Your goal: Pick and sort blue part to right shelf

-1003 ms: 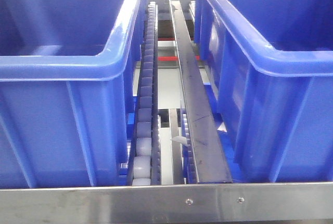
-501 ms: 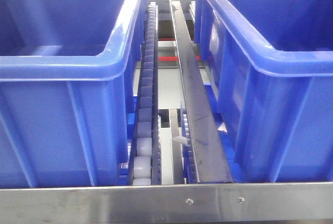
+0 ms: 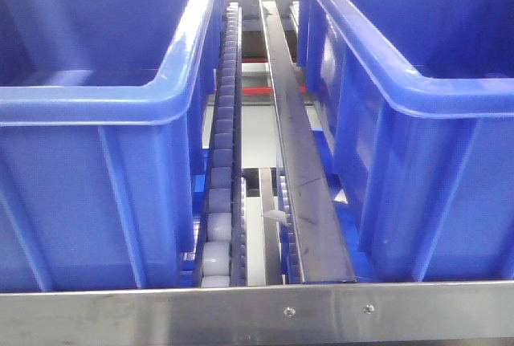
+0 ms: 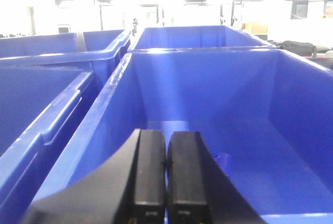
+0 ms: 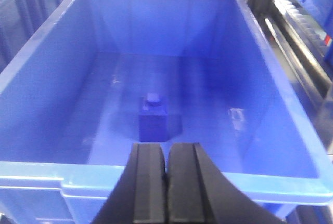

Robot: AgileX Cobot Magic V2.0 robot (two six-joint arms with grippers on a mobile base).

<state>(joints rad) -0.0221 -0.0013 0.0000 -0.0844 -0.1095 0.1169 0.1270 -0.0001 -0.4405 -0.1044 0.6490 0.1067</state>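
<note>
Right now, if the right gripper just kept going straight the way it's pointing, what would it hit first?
Most likely the blue part on the floor of the blue bin. The right gripper, jaws closed, points over the near rim towards it. Depth is unclear, so it might reach the bin floor just short of the part.

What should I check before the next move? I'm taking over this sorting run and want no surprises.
1. Blue part located: a small blue block with a top stud sits on the floor of the large blue plastic bin under the right hand. Ok.
2. Right hand ready to grasp: fingers closed together, holding nothing. Not ok; open first.
3. Left hand: closed, empty, over another blue bin. Ok.
4. Path to the block: nothing else lies in that bin. Ok.
5. Grey steel rack's front rail and pale roller track: unobstructed. Ok.
6. Which bin is the target: cannot tell.
</note>
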